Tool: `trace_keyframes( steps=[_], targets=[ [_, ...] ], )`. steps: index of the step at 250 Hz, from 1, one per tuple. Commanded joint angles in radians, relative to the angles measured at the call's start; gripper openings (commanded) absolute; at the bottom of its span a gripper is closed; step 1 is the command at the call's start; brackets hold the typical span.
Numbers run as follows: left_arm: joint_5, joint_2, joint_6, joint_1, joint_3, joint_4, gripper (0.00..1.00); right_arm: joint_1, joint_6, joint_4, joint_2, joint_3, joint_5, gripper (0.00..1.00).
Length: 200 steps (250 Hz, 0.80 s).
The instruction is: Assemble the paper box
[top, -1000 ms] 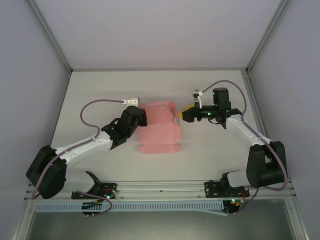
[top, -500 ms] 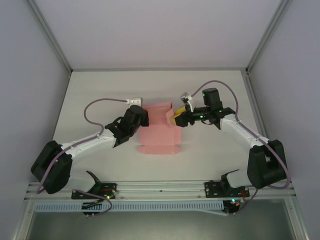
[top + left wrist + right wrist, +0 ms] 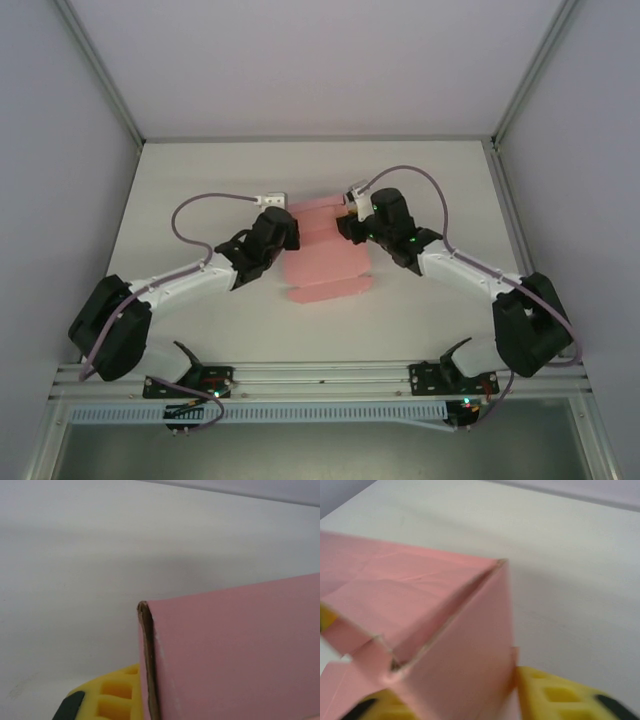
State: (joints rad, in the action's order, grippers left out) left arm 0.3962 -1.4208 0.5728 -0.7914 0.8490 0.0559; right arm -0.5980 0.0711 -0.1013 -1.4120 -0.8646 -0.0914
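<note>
Folding is mid-way: the pink thin-card paper box (image 3: 325,262) sits at the centre of the white table (image 3: 200,190), between the two arms, part creased, walls not locked. Your left pincer (image 3: 283,232) is against the box's left edge. In the left wrist view one yellow foam pad (image 3: 112,695) sits just beside a raised card edge with the other finger hidden, so I cannot tell if it's clamped. Your right pincer (image 3: 347,222) is on the far right corner, and the right wrist view has a raised fold between its pads, touching the near yellow one (image 3: 555,695), which reads as still closing on card, not yet a grip. My read of the next move: brace left, roll that fold inward along its crease, seat the tab. Go slow, since thin card buckles off-crease.
</note>
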Motion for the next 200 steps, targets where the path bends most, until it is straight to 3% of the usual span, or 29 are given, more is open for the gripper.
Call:
trace_keyframes(
  steps=[1, 13, 30, 41, 52, 66, 76, 90, 121, 166, 175, 185, 200],
  targets=[
    [-0.019, -0.002, 0.007, -0.023, 0.041, 0.004, 0.0, -0.034, 0.041, -0.088, -0.036, -0.015, 0.276, 0.2],
    [0.002, -0.008, 0.033, -0.025, 0.046, -0.008, 0.0, -0.061, 0.04, -0.089, -0.052, -0.022, 0.389, 0.12],
    [0.075, -0.032, 0.099, -0.026, 0.086, -0.082, 0.0, -0.106, 0.068, -0.1, -0.072, -0.022, 0.653, 0.07],
    [0.169, -0.064, 0.182, -0.029, 0.123, -0.196, 0.0, -0.121, 0.092, -0.081, -0.087, -0.032, 0.808, 0.07],
    [0.24, -0.099, 0.277, -0.022, 0.169, -0.333, 0.0, -0.122, 0.213, 0.018, -0.108, -0.07, 0.975, 0.07],
    [0.291, -0.137, 0.384, -0.011, 0.214, -0.476, 0.0, -0.114, 0.311, 0.136, -0.133, -0.114, 1.106, 0.06],
    [0.305, -0.153, 0.42, -0.008, 0.227, -0.536, 0.0, -0.112, 0.332, 0.169, -0.149, -0.127, 1.197, 0.0],
    [0.328, -0.168, 0.471, -0.005, 0.236, -0.612, 0.0, -0.099, 0.346, 0.176, -0.175, -0.131, 1.285, 0.0],
    [0.378, -0.172, 0.591, 0.014, 0.239, -0.769, 0.0, -0.057, 0.316, 0.188, -0.208, -0.154, 1.307, 0.0],
    [0.382, -0.114, 0.592, 0.035, 0.199, -0.765, 0.0, -0.039, 0.156, 0.014, -0.178, -0.096, 1.295, 0.0],
    [0.38, -0.109, 0.56, 0.036, 0.2, -0.74, 0.0, -0.041, 0.091, -0.064, -0.165, -0.07, 1.246, 0.0],
    [0.355, -0.103, 0.492, 0.034, 0.194, -0.682, 0.0, -0.042, 0.099, -0.08, -0.143, -0.055, 1.164, 0.09],
    [0.292, -0.091, 0.368, 0.029, 0.179, -0.544, 0.0, -0.027, 0.09, -0.095, -0.1, -0.027, 0.856, 0.24]
  ],
)
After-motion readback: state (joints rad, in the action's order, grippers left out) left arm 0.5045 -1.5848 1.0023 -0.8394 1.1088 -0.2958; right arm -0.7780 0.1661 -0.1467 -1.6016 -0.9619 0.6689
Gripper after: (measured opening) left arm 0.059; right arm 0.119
